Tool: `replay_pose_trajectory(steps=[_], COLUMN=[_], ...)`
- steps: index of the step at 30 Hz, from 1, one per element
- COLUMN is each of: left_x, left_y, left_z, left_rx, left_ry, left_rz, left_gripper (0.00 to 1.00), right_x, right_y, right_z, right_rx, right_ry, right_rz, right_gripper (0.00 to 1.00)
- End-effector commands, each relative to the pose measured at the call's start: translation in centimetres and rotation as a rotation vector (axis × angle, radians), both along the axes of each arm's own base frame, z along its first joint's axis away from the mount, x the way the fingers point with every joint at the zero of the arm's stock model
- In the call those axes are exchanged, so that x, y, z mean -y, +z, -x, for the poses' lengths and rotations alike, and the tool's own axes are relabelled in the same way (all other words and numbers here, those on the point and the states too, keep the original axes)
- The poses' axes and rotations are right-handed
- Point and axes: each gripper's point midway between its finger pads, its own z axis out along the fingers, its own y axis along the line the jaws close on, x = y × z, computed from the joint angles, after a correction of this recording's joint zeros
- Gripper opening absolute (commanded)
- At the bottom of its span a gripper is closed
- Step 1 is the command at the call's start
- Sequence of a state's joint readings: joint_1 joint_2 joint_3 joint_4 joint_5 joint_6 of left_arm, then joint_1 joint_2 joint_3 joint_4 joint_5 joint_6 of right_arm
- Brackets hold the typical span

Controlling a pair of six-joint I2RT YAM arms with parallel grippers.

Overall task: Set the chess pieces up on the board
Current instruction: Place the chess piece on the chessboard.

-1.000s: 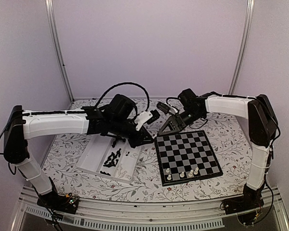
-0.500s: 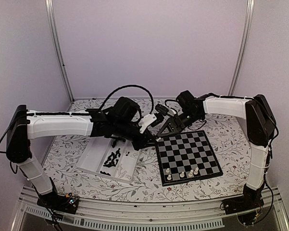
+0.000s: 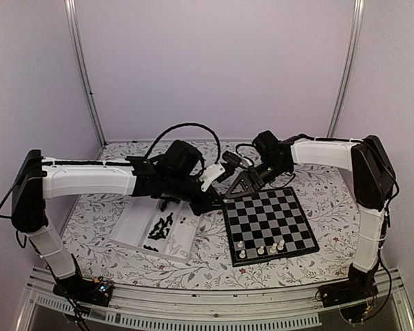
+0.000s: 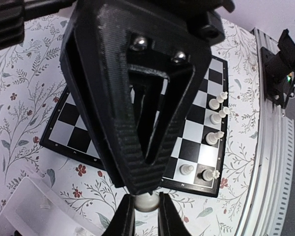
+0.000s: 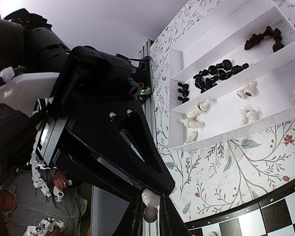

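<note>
The board [image 3: 286, 207] lies right of centre, with several white pieces [image 3: 262, 249] on its near rows, also seen in the left wrist view [image 4: 215, 137]. My two grippers meet tip to tip just off the board's far-left corner. My left gripper [image 3: 215, 201] is shut on a white chess piece [image 4: 147, 202]. My right gripper [image 3: 226, 195] has its fingers closed on the same white piece [image 5: 150, 197] from the opposite side. The piece is held above the floral tablecloth, not touching the board.
A clear plastic tray [image 3: 134, 224] lies left of the board, with black pieces [image 5: 216, 73] and white pieces [image 5: 196, 115] in its compartments. The table's near metal rail [image 4: 272, 162] runs just past the board.
My left gripper has moved right and my right gripper slightly left and down. Their tips were already close together before, and my right gripper has now closed on the white piece.
</note>
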State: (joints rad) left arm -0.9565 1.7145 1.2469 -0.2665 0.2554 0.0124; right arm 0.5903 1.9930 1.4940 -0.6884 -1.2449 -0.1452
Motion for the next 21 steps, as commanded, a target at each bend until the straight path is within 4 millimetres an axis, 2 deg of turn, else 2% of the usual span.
replay_pose_trajectory(steps=[1, 5, 10, 15, 18, 20, 21], left_x=[1.1, 1.1, 1.1, 0.1, -1.3, -2.5, -3.1], left_y=[0.8, 0.8, 0.8, 0.2, 0.5, 0.5, 0.6], left_z=[-0.5, -0.6, -0.8, -1.7, -2.2, -2.6, -2.8], left_rx=[0.023, 0.026, 0.034, 0.065, 0.121, 0.164, 0.180], left_ry=[0.008, 0.011, 0.021, 0.074, 0.102, 0.122, 0.130], left_rz=[0.024, 0.025, 0.022, -0.030, -0.079, -0.118, -0.131], left_gripper=[0.11, 0.11, 0.13, 0.29, 0.33, 0.34, 0.35], right_x=[-0.1, -0.1, -0.1, 0.5, 1.8, 3.3, 4.2], right_y=[0.6, 0.4, 0.0, 0.1, -0.2, -0.5, 0.0], right_z=[0.6, 0.5, 0.4, -0.2, -0.9, -1.3, -1.4], right_rx=[0.042, 0.062, 0.088, 0.182, 0.313, 0.388, 0.437], right_ry=[0.010, 0.005, -0.001, -0.033, -0.078, -0.112, -0.131], right_rz=[-0.004, 0.011, 0.031, 0.083, 0.166, 0.222, 0.237], right_gripper=[0.13, 0.14, 0.07, 0.02, 0.00, 0.00, 0.00])
